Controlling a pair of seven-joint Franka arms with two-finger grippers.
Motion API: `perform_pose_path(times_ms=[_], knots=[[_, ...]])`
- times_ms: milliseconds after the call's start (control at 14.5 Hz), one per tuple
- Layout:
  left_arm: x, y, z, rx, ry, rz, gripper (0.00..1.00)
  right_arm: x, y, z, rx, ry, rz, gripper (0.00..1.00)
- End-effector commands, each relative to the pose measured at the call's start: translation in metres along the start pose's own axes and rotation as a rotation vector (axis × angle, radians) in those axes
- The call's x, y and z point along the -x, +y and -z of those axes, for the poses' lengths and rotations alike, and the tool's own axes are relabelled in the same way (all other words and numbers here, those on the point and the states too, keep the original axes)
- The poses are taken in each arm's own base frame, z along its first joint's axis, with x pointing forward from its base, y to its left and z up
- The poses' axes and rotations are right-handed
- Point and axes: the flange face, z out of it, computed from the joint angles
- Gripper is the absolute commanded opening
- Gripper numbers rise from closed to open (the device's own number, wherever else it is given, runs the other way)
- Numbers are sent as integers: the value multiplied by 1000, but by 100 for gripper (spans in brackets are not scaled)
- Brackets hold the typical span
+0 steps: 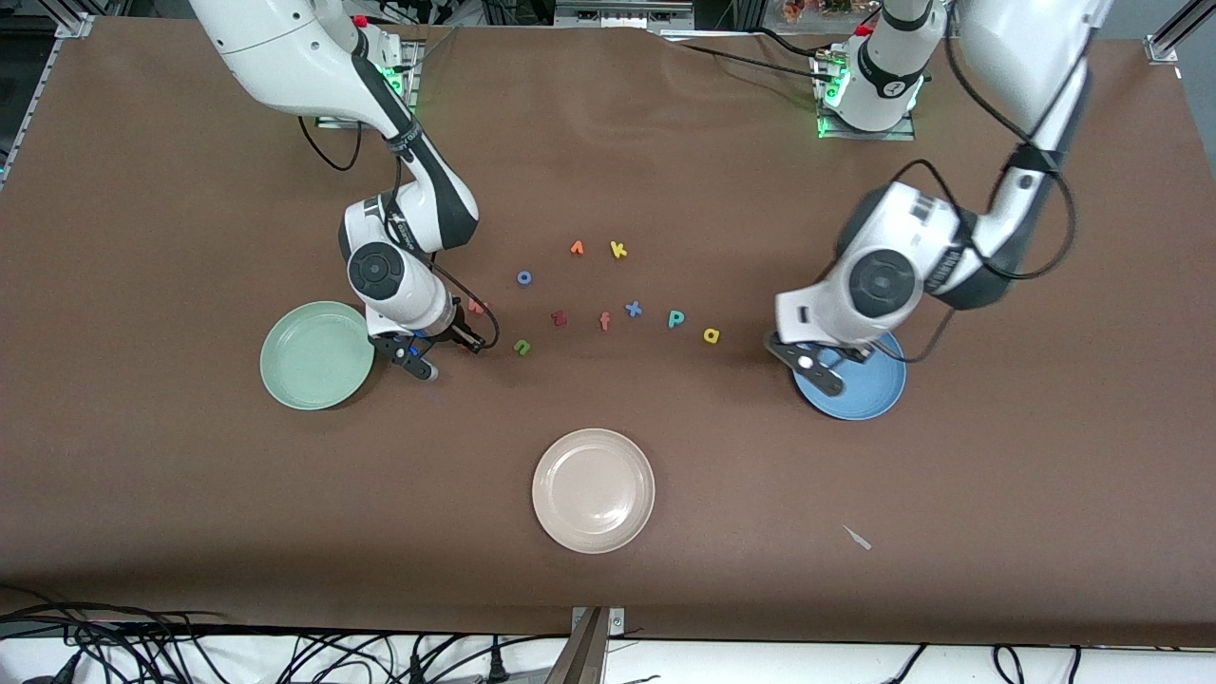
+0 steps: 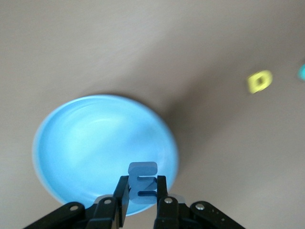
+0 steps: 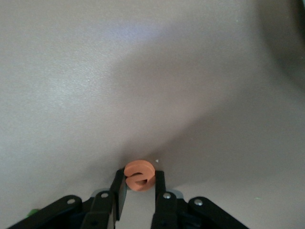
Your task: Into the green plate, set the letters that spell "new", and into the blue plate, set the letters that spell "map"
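My right gripper [image 1: 423, 364] is down low at the table beside the green plate [image 1: 318, 354], shut on the orange "e" [image 3: 139, 172]; the gripper [image 3: 138, 179] holds it by its sides. My left gripper [image 1: 825, 375] hangs over the blue plate [image 1: 860, 389], shut on the blue "m" [image 2: 143, 171]; this gripper [image 2: 142, 185] is above the plate's [image 2: 86, 143] edge. On the table lie the green "n" [image 1: 522, 347], red-pink "w" [image 1: 477, 306], teal "p" [image 1: 675, 318] and yellow "a" [image 1: 711, 334]. The "a" [image 2: 259, 81] also shows in the left wrist view.
Other letters lie mid-table: dark red "z" [image 1: 559, 318], salmon "f" [image 1: 604, 321], blue "x" [image 1: 634, 309], blue "o" [image 1: 523, 277], yellow "k" [image 1: 618, 250] and a small orange letter [image 1: 577, 248]. A beige-white plate [image 1: 594, 489] sits nearer the front camera.
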Motion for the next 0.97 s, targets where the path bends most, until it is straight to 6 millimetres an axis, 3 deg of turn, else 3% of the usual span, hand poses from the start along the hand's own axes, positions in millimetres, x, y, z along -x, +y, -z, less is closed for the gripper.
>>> perform_pose_path(times_ms=[0,138,276,345,483,690,898], knots=[[10,-33,-15,4,-9,-73,2,-7,-21,26,29,-47,0,0],[9,-41,-39,24,-7,-65,3,-20,-22,46,63,-75,25,0],[11,-51,-69,35,-14,-56,7,-36,-6,58,84,-85,135,0],[15,-53,-77,41,-15,-52,18,-47,6,59,109,-97,174,0],[16,-56,-79,43,-14,-48,98,-68,26,63,142,-106,232,0],[16,-55,-61,30,-6,-48,100,-99,57,71,178,-103,325,0],[1,-33,-39,45,31,-20,100,-128,88,75,200,-116,399,0]])
